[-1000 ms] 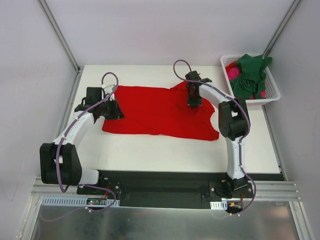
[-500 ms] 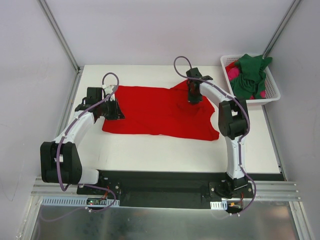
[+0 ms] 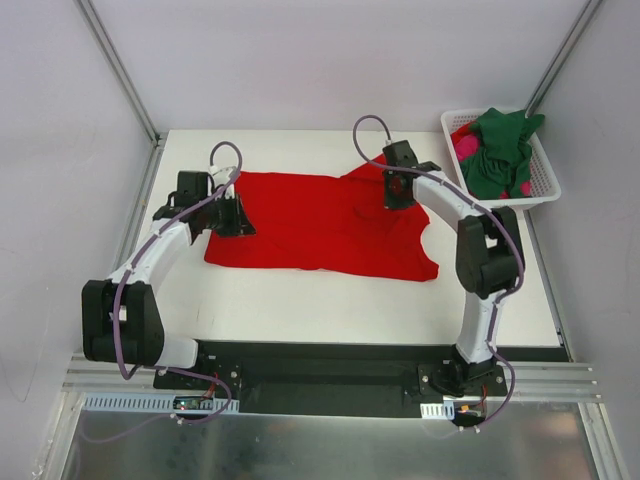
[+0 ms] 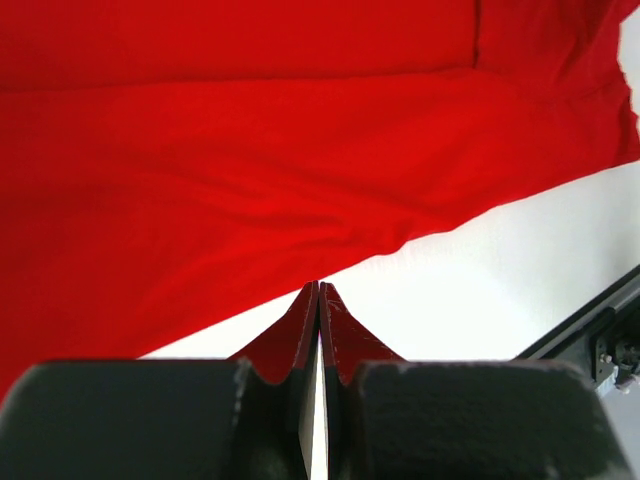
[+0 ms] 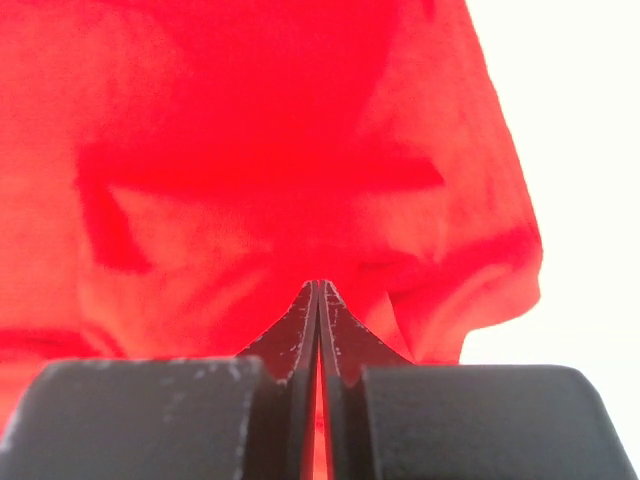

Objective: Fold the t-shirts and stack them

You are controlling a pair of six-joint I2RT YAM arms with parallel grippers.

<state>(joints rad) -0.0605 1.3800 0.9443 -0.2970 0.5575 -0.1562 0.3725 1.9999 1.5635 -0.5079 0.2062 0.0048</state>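
On the worktop (image 3: 300, 300) the red t-shirt (image 3: 310, 225) lies flat, left jaws at its left edge, right jaws over its far right part, both pairs pressed together.

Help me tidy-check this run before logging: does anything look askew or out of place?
The red t-shirt lies spread but rumpled, its right end bunched. In the white basket, the green t-shirt is heaped over the pink t-shirt and pokes above the rim.
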